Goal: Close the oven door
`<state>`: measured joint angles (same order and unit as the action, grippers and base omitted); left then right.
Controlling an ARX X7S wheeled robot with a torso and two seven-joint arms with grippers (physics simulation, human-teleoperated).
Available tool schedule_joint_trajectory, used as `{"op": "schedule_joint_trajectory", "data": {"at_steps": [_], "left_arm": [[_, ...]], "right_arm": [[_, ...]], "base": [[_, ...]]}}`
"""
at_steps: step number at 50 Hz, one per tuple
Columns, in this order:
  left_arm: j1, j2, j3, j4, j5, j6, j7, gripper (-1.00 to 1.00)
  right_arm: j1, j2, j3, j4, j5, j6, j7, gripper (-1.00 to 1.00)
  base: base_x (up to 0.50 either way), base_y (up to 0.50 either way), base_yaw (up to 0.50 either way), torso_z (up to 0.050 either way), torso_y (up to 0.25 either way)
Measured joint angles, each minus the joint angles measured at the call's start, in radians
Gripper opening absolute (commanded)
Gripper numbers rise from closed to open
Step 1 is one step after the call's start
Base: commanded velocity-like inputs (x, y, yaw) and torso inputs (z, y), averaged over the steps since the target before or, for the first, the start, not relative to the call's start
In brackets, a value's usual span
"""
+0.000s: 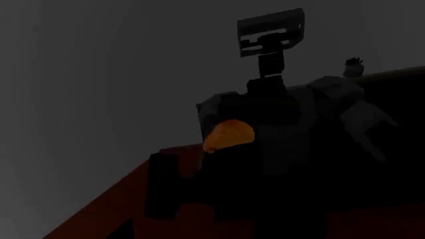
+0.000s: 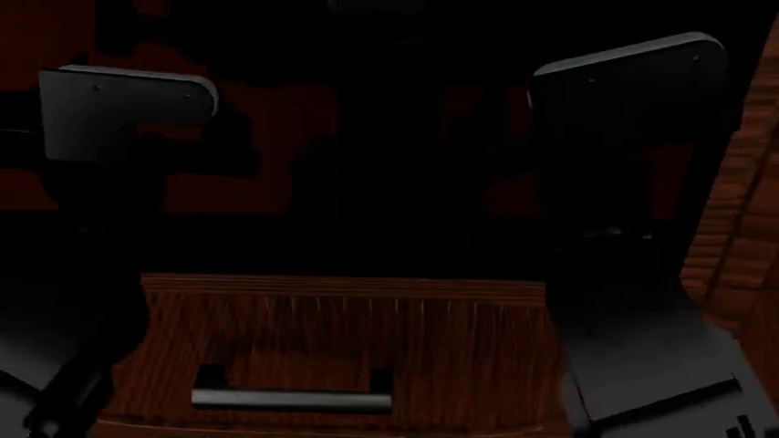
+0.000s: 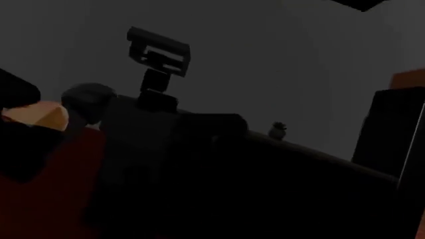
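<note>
in the dim head view the left arm (image 2: pixel 122 105) shows far left as a grey link, its gripper out of sight, so whether its jaws are apart i cannot tell. centre and near lies a wood-grained panel (image 2: pixel 341 338) with a silver bar handle (image 2: pixel 292 398). the right arm (image 2: pixel 633 164) rises at right, jaws likewise hidden. the oven door cannot be picked out anywhere, so which arm is nearer is unclear. both wrist views show the robot's own torso (image 1: pixel 265 124).

Wood drawer front (image 2: pixel 341 338) w/ steel handle (image 2: pixel 292 398).
</note>
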<state>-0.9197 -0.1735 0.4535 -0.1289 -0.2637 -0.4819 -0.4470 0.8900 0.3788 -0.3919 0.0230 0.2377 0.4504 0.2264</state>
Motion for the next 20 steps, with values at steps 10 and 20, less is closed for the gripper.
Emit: {"op": "schedule_joint_trajectory", "data": {"at_steps": [10,20], "left_arm": [[0.002,0.092,0.035,-0.121,0.031,0.145,-0.095,1.0],[0.006,0.142,0.034,-0.173,0.097,0.188,-0.154,1.0]], "right_arm": [[0.044,-0.03,-0.051,0.208,0.0,-0.194,-0.004,1.0],[0.036,-0.04,-0.071,0.256,-0.03,-0.282,0.021,1.0]], "base": [[0.06,0.0,0.0,0.008,-0.006],[0.08,0.0,0.01,0.011,-0.011]]}}
